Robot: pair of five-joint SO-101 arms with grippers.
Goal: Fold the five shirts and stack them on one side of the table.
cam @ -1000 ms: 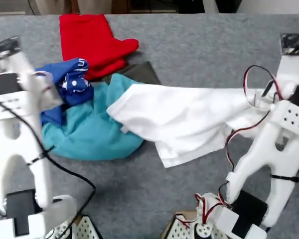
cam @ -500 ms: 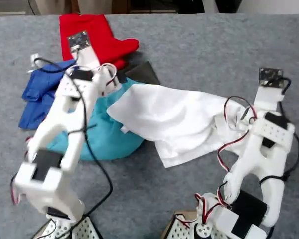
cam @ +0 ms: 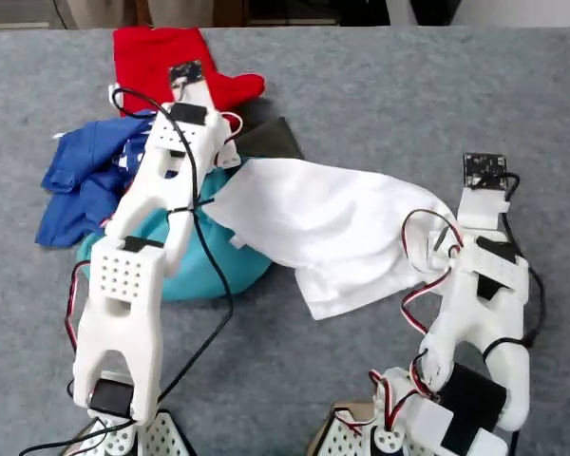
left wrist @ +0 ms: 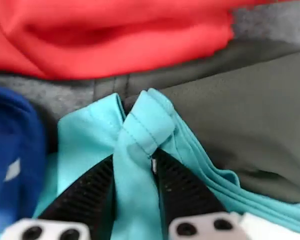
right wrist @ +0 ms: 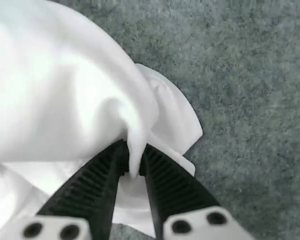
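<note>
Five shirts lie in a loose pile on the grey table (cam: 380,85). The red shirt (cam: 166,62) is at the back, the blue shirt (cam: 81,180) to the left and the dark olive shirt (cam: 271,138) half buried. The teal shirt (cam: 209,266) lies under the white shirt (cam: 332,223), which spreads to the right. My left gripper (left wrist: 135,165) is shut on a hemmed fold of the teal shirt (left wrist: 142,120), beside the red shirt (left wrist: 115,30) and the olive shirt (left wrist: 240,100). My right gripper (right wrist: 133,162) is shut on a bunched edge of the white shirt (right wrist: 55,90), at the shirt's right end (cam: 446,228).
Bare grey table surface lies at the back right and along the front between the two arm bases (cam: 266,380). The left arm's cable (cam: 209,285) drapes over the teal shirt. The table's far edge runs just behind the red shirt.
The left arm swung from the table's left edge over the blue shirt to the teal shirt's back edge. The right arm moved left, slackening the white shirt's right end.
</note>
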